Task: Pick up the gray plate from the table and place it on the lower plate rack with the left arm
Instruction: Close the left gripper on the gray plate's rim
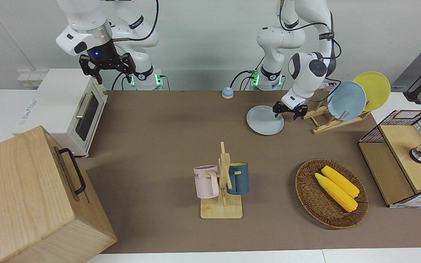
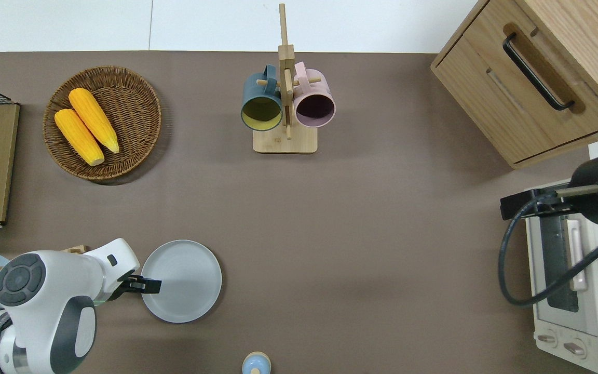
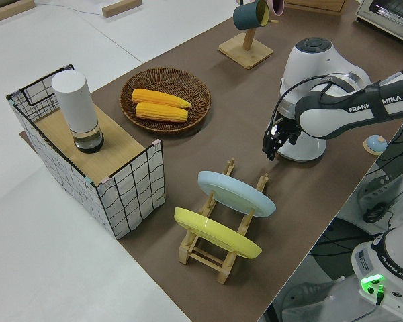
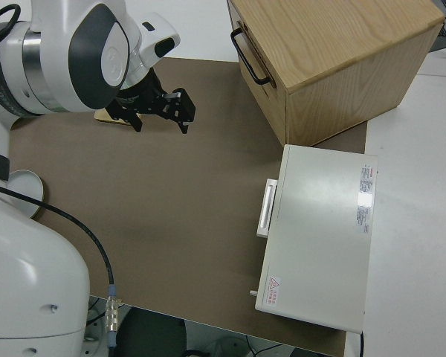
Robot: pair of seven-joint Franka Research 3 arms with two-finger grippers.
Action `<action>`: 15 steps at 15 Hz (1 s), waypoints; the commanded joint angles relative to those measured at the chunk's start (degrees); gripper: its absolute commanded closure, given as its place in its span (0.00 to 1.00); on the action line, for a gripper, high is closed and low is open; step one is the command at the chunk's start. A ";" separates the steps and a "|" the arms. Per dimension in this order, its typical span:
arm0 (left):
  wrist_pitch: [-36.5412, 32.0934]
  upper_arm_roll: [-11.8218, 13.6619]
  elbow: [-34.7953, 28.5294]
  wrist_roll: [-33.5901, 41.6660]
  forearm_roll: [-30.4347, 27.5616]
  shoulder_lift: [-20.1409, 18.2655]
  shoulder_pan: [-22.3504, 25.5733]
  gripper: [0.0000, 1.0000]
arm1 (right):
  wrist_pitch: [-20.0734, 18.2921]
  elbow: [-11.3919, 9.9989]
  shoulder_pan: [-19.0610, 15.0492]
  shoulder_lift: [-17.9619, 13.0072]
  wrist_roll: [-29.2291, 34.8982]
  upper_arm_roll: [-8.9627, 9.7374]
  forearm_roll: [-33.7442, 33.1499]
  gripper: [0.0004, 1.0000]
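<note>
The gray plate (image 1: 263, 120) (image 2: 185, 280) lies flat on the brown table. My left gripper (image 1: 287, 112) (image 2: 149, 285) (image 3: 272, 143) is open and low at the plate's rim, on the side toward the left arm's end of the table, over that edge. The lower plate rack (image 1: 323, 123) (image 3: 218, 251) stands beside the plate, toward the left arm's end. It holds a sky-blue plate (image 1: 346, 100) (image 3: 236, 193) and a yellow plate (image 1: 374, 89) (image 3: 218, 233). My right gripper (image 1: 107, 68) (image 4: 160, 105) is open and parked.
A wooden mug stand (image 1: 223, 182) with a pink and a blue mug stands mid-table. A wicker basket (image 1: 307, 199) holds two corn cobs. A wire crate (image 1: 402, 155), a toaster oven (image 1: 69, 106), a wooden cabinet (image 1: 31, 197) and a small bell (image 1: 227, 92) stand around the edges.
</note>
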 commanded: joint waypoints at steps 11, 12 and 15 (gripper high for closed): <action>5.91 0.26 -1.51 -0.96 -0.72 3.40 -1.62 0.01 | -0.83 0.35 -0.41 -0.14 -0.08 0.29 0.43 0.01; 6.17 0.26 -1.51 -0.96 -0.64 3.66 -1.62 0.01 | -0.83 0.35 -0.41 -0.14 0.01 0.29 0.43 0.01; 9.33 0.26 -1.86 -0.96 -0.72 6.46 -1.62 0.01 | -0.83 0.35 -0.41 -0.14 0.01 0.38 0.43 0.01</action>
